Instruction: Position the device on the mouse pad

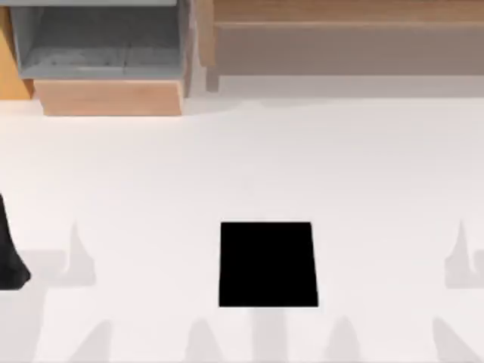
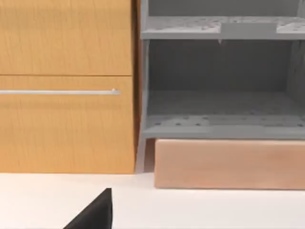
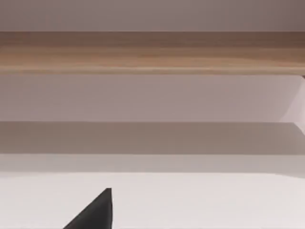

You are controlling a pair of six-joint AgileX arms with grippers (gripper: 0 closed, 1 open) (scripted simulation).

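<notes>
Left arm (image 1: 10, 257) parked at table's left edge, gripper state can't be told; mouse pad (image 1: 268, 264) lies flat low-centre on table (image 1: 227, 166), likely thin, light, floppy — no device visible to grasp.

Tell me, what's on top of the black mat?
Nothing sits on the black mat; its whole top is bare, and it lies flat on the white table. What is under the mat is covered.
</notes>
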